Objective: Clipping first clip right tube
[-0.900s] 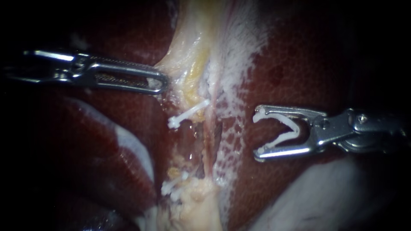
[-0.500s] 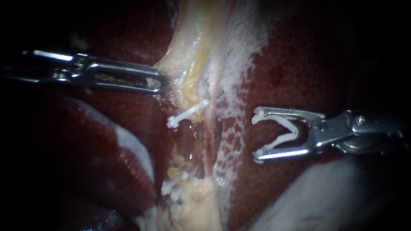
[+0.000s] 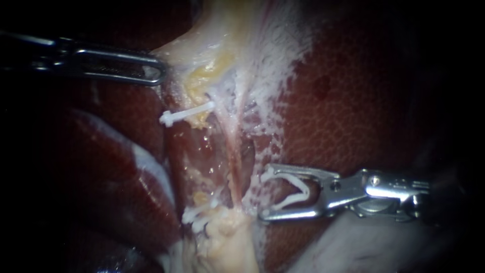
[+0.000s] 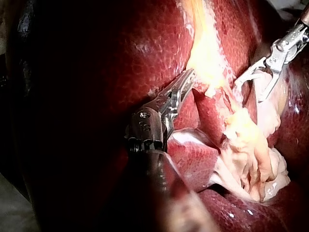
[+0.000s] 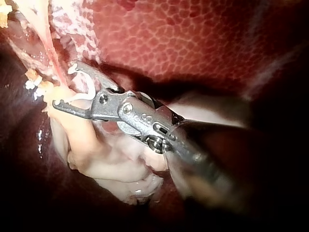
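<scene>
My right instrument (image 3: pixel 262 195) comes in from the right with a white clip (image 3: pixel 294 194) held wide between its jaws. The clip's mouth sits just right of the thin pink right tube (image 3: pixel 233 172), close to it but not around it. The right wrist view shows the same instrument (image 5: pixel 63 86) and its clip (image 5: pixel 88 92) beside the tube. My left instrument (image 3: pixel 160 73) is shut on pale yellow gallbladder tissue (image 3: pixel 202 55) at the upper left, holding it taut. In the left wrist view its jaws (image 4: pixel 189 77) bite that yellow tissue.
A closed white clip (image 3: pixel 184 115) lies across tissue left of the tube, higher up. More white clips (image 3: pixel 194 216) sit low by a pale fatty stump (image 3: pixel 227 237). Dark red liver (image 3: pixel 353 111) surrounds everything.
My right instrument has moved down and left, up to the tube. The left instrument has pulled the pale tissue and the upper clip up and left.
</scene>
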Controlling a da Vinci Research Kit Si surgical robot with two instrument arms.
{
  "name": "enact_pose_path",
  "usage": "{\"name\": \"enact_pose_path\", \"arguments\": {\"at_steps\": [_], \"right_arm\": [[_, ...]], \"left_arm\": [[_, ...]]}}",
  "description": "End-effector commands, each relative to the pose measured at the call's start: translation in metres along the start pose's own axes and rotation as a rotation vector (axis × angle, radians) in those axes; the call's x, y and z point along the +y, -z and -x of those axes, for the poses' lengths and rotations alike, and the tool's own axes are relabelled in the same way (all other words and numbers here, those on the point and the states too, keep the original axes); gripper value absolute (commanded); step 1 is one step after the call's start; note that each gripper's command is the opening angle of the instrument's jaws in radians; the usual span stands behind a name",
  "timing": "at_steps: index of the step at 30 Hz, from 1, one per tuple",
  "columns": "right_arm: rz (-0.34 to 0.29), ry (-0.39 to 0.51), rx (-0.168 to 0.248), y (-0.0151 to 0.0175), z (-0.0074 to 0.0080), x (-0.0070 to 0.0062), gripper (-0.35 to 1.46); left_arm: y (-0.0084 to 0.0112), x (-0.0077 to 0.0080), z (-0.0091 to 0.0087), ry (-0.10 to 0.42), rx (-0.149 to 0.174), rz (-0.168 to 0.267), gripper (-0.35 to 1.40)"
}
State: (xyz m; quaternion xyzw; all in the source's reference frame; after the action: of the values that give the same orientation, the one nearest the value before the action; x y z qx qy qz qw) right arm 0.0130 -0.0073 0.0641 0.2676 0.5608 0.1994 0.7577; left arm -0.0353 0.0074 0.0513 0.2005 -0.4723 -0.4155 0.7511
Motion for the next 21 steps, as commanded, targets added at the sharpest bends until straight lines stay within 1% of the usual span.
{"name": "enact_pose_path", "arguments": {"at_steps": [1,7,15,21], "right_arm": [[-0.004,-0.006,-0.002,-0.0004,0.0,0.0,0.6],[-0.005,-0.018,-0.003,-0.002,-0.0001,0.0004,0.6],[-0.019,-0.025,-0.007,-0.0045,-0.0007,0.0012,0.6],[-0.039,-0.036,-0.013,-0.006,-0.0011,0.0012,0.6]], "left_arm": [[0.0,-0.0001,0.0,0.0,-0.001,0.002,-0.35],[0.0,-0.0003,0.0,0.001,-0.001,0.004,-0.35],[0.0,-0.0005,0.0001,0.001,-0.001,0.005,-0.35],[-0.0001,-0.0006,0.0,0.001,-0.001,0.006,-0.35]]}}
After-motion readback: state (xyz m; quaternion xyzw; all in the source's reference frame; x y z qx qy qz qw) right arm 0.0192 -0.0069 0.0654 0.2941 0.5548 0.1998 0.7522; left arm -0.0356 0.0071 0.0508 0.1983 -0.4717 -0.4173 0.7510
